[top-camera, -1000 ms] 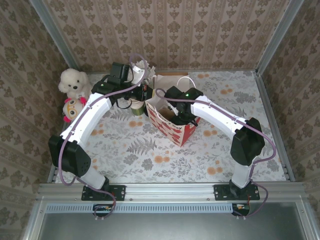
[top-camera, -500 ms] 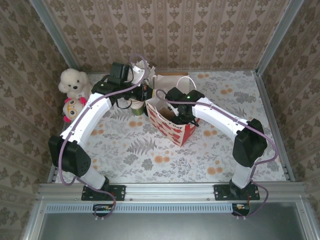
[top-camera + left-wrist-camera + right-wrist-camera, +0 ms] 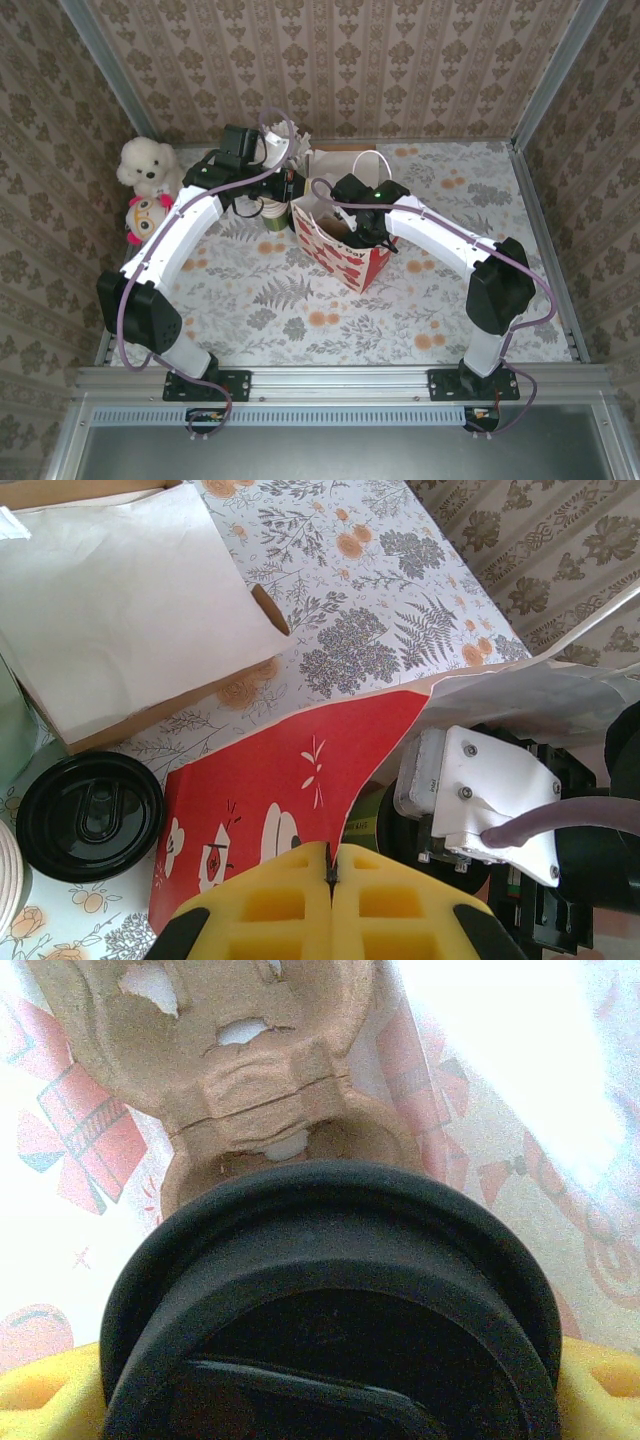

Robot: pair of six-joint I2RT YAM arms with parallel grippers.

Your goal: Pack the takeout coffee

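The lidded coffee cup point(image 3: 330, 1380) is held by wide-spread right fingers point(image 3: 45, 1395) inside the red paper bag point(image 3: 290, 780) near the middle of the table (rim pinched by closed left fingers point(image 3: 270, 910)). Probably squashy; best gripped just under the lid point(image 3: 330, 1220).

The left arm point(image 3: 170, 235) was stretched forward and bent toward the middle. The left gripper point(image 3: 330, 880) was pressed shut, with the edge of the bag point(image 3: 290, 780) pinched between its yellow fingers point(image 3: 265, 905). The right arm point(image 3: 440, 235) was arched inward, with its wrist turned down. The right gripper point(image 3: 320, 1395) was closed on both sides of the cup point(image 3: 330, 1260).
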